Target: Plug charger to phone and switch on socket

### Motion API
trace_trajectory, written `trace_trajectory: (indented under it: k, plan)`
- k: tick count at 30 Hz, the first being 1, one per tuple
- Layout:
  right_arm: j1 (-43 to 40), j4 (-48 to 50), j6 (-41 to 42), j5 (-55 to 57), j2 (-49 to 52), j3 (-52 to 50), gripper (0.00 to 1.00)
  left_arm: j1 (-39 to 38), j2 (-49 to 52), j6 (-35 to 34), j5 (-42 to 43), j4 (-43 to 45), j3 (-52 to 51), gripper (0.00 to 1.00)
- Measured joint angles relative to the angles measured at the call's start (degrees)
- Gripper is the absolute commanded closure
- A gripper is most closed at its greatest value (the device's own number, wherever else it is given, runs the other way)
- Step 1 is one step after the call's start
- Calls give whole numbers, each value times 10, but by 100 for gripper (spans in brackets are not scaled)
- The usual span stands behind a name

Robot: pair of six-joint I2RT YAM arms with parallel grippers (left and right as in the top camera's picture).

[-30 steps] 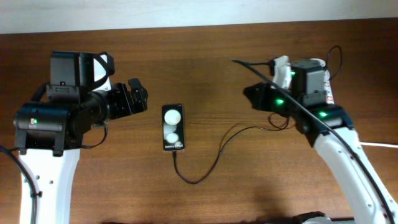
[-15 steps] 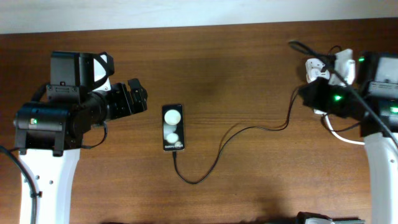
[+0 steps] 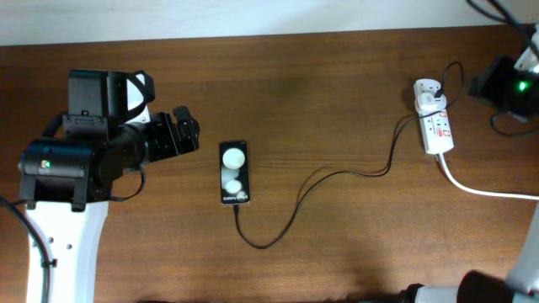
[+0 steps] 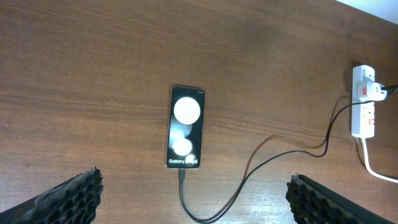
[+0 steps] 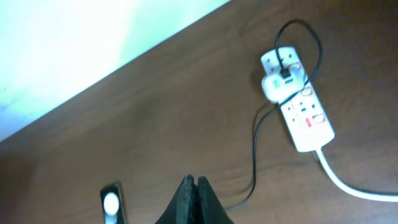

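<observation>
The charger (image 3: 345, 173) looks already joined at both ends. Its tip meets the bottom edge of the phone (image 3: 234, 172) mid-tabletop (image 3: 337, 252), and its white adapter (image 5: 278, 84) sits in the power strip (image 3: 438, 130) at the far right. Whether the strip is switched on is too small to tell (the lit phone face hints at power). The left tool (image 3: 187, 129) hangs wide open beside the phone. The right tool (image 5: 194, 194) is closed on nothing, well apart from the strip. No containers appear.

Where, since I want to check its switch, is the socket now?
In the overhead view the socket lies at the table's far right side, with the charger's white adapter plugged into its upper end and its white cord trailing right.
</observation>
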Motion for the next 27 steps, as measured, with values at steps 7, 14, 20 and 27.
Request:
trace_trajectory:
  k: [7, 14, 20, 27]
  plan:
    - [-20, 61, -10, 0, 108, 15, 96, 0, 0, 0, 0, 0, 0, 1]
    - [-58, 84, -13, 0, 189, 16, 96, 0, 0, 0, 0, 0, 0, 1]
    - [-74, 107, -12, 0, 251, 16, 96, 0, 0, 0, 0, 0, 0, 1]
    - [-78, 118, -12, -3, 302, 16, 96, 0, 0, 0, 0, 0, 0, 1]
